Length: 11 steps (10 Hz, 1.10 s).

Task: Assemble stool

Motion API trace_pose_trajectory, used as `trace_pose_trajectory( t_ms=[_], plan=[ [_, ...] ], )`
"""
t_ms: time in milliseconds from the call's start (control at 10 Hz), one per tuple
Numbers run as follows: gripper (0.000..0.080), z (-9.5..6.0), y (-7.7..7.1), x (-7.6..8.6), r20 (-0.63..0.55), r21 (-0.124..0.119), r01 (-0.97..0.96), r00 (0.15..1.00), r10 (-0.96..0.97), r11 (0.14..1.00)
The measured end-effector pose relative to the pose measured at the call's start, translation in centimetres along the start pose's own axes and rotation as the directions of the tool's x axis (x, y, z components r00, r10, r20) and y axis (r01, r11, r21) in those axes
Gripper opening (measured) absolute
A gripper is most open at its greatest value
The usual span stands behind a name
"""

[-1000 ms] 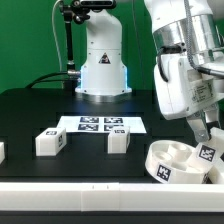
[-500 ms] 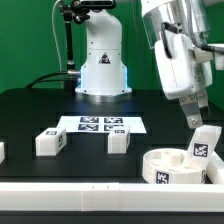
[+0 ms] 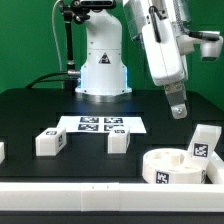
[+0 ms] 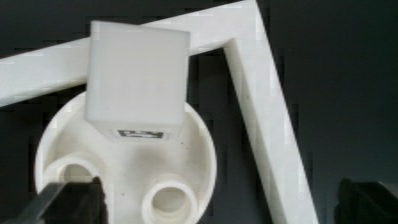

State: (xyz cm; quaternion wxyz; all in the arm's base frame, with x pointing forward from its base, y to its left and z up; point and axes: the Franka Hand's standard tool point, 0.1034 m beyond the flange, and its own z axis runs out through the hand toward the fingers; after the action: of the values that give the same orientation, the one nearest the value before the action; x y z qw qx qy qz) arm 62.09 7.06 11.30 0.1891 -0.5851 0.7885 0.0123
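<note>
The white round stool seat (image 3: 170, 166) lies at the front on the exterior view's right. One white block leg (image 3: 204, 143) with a marker tag stands upright in it, leaning slightly. My gripper (image 3: 177, 107) hangs open and empty above the seat, clear of the leg. In the wrist view the seat (image 4: 107, 150) and the standing leg (image 4: 139, 75) lie below my gripper (image 4: 217, 200), whose dark fingers (image 4: 71, 197) are spread wide. Two loose legs (image 3: 50, 141) (image 3: 118, 141) lie on the table toward the exterior view's left.
The marker board (image 3: 102, 124) lies flat behind the loose legs. Another white part (image 3: 2, 151) shows at the left edge. A white rail (image 3: 70, 189) runs along the front, and rails (image 4: 267, 110) meet at a corner by the seat. The robot base (image 3: 102, 65) stands behind.
My gripper has let go of the leg, which now stands in the seat. It has risen and moved toward the exterior view's left.
</note>
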Motion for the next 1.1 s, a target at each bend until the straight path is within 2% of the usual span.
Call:
trace_pose_trajectory(
  t_ms=[100,200,300,400,500,700,1100],
  plan=[
    [0.0648,0.3,0.4,-0.1,0.001,-0.03,0.061,0.998,-0.061,0.998],
    [0.0648,0.8,1.2,0.1,0.015,-0.102,0.23,0.973,-0.23,0.968],
    [0.0649,0.8,1.1,2.4,0.02,-0.099,0.365,0.931,-0.364,0.926],
    [0.0648,0.8,1.4,4.9,-0.006,-0.074,0.349,0.937,-0.35,0.934],
    [0.0649,0.6,1.6,6.4,-0.013,-0.074,0.389,0.92,-0.391,0.918],
    [0.0648,-0.3,1.2,8.4,-0.011,-0.072,0.474,0.879,-0.476,0.877],
    [0.0649,-0.1,1.4,8.2,-0.007,-0.076,0.517,0.855,-0.519,0.853]
  ],
)
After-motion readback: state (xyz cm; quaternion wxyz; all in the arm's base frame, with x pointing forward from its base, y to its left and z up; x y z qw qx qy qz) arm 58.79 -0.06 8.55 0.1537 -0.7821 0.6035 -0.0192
